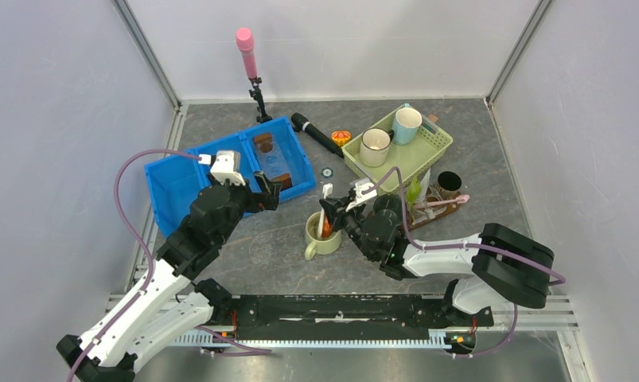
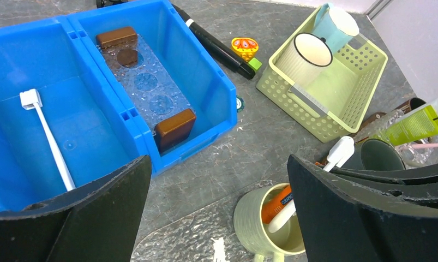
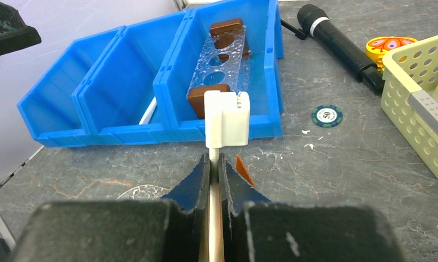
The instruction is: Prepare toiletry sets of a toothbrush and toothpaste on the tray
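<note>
White toothbrush stands in the green mug (orange tube alongside), its handle pinched by the right gripper; left gripper gapes wide, empty.

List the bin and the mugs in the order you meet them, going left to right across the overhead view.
blue bin → pale green mug with a white toothbrush standing in it → cream mug in the basket → light blue mug in the basket → dark mug

Grey table under blue bin, green basket, pale mug, black microphone
</note>
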Robot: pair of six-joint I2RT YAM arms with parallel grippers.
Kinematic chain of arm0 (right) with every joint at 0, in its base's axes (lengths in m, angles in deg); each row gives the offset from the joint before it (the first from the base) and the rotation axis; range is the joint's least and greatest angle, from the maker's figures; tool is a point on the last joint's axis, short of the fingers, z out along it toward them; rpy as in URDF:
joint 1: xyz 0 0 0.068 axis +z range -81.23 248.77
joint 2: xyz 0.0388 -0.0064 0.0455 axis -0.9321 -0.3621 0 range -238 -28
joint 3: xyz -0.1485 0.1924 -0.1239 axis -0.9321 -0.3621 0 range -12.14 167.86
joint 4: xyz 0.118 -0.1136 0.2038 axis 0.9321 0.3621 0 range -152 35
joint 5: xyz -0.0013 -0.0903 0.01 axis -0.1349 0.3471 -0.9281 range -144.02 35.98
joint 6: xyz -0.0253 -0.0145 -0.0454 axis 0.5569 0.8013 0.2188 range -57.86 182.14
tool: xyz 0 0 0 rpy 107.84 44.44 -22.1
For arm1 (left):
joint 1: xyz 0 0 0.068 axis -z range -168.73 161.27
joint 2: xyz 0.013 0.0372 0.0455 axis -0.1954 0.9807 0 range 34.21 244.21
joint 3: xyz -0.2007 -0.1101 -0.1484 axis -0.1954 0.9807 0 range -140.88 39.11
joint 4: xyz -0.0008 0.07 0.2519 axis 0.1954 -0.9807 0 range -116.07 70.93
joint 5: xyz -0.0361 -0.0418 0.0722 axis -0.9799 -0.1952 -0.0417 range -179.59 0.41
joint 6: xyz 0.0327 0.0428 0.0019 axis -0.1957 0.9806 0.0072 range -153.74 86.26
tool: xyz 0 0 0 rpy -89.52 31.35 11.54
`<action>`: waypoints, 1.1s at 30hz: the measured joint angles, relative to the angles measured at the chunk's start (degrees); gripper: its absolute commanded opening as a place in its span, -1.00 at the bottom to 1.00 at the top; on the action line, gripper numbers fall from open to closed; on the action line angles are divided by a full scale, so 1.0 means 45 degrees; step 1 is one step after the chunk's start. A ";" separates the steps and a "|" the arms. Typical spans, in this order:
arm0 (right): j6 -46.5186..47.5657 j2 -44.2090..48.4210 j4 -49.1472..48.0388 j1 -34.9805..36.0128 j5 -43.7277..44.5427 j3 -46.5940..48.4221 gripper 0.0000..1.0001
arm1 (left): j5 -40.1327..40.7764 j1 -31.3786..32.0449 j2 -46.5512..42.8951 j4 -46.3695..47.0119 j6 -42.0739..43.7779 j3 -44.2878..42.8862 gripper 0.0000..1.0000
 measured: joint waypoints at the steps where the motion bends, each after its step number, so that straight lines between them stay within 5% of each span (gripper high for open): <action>1: 0.0005 -0.0087 -0.0087 0.0024 0.0005 0.0010 -0.81 | 0.0000 0.0000 -0.0019 -0.0005 0.0000 0.0000 0.99; 33: 0.0763 -0.1112 -0.0597 0.0670 0.1622 0.0476 -0.52 | 0.0005 0.0000 -0.0418 -0.0228 0.0000 0.0165 0.99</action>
